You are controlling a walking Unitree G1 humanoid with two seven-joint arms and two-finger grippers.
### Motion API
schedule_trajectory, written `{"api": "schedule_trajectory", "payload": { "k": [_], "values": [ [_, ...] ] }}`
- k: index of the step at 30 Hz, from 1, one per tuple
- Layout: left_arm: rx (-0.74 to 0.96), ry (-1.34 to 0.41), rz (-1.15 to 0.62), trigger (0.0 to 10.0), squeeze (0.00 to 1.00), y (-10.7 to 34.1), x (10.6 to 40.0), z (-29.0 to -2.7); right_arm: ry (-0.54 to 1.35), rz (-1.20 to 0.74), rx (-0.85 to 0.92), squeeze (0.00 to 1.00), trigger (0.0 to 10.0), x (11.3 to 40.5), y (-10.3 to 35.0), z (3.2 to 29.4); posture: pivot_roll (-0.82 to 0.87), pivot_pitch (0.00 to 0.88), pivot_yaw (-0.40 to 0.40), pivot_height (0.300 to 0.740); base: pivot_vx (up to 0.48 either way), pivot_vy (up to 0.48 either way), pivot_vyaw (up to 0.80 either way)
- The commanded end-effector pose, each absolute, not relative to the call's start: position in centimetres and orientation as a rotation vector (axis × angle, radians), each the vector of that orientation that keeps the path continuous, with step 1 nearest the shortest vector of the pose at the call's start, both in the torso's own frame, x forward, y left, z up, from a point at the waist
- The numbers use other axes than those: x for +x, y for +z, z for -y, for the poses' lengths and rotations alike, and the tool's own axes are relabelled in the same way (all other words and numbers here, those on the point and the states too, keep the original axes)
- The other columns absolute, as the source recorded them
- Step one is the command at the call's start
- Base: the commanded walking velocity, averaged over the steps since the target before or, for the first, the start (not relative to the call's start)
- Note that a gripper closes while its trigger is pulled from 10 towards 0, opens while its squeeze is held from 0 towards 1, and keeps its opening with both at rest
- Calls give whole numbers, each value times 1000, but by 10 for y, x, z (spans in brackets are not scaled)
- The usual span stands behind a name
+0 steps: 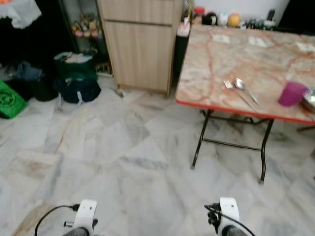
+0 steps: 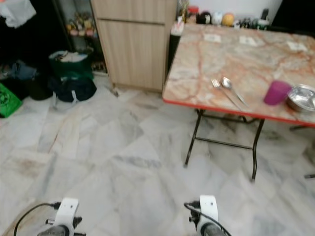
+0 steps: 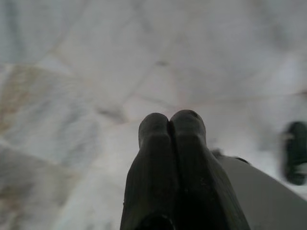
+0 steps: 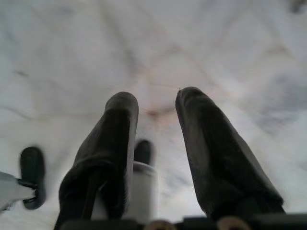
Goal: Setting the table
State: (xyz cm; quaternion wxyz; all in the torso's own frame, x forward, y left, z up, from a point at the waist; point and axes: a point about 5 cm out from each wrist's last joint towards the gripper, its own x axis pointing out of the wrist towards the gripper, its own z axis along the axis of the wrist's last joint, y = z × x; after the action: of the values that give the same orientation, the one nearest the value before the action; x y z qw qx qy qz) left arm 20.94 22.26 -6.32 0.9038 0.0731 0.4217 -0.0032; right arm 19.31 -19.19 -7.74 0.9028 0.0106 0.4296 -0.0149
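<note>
Nearest, low over the marble floor point(image 1: 123, 162), hang both arms: the left tool point(image 3: 170, 125) clenched with nothing in it, the right tool point(image 4: 153, 112) released and holding nothing. The step in hand looks like walking up to the bench point(image 1: 216, 64); best to turn right and square up to its near edge before lifting an arm. Well ahead, beyond the right tool, lie a fork point(image 1: 229, 85), a spoon point(image 1: 240, 84), a purple cup point(image 1: 292, 93) and a steel bowl point(image 2: 301, 97).
</note>
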Motion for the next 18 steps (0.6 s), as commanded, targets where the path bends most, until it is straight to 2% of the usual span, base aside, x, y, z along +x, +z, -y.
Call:
{"api": "schedule_trajectory", "payload": {
  "k": [1,3,6,14,18],
  "values": [
    [46,43,-916,10000,0,-73,191,-223,-312,-942,254,0,10000,173,-85,215,84,0,40,740,0,-480,0],
    [45,44,-920,10000,0,-74,190,-223,-335,-936,254,0,10000,165,-84,232,82,0,38,740,0,-480,0],
    [45,44,-923,10000,0,-74,190,-223,-350,-928,266,0,10000,161,-84,239,82,0,36,740,0,-480,0],
    [39,45,-931,10000,0,-75,187,-223,-364,-921,278,0,10000,158,-84,245,83,0,35,740,0,-480,0],
    [36,46,-934,10000,0,-76,186,-222,-358,-923,284,0,10000,160,-84,239,82,0,33,740,0,-480,0]
  ]
}}
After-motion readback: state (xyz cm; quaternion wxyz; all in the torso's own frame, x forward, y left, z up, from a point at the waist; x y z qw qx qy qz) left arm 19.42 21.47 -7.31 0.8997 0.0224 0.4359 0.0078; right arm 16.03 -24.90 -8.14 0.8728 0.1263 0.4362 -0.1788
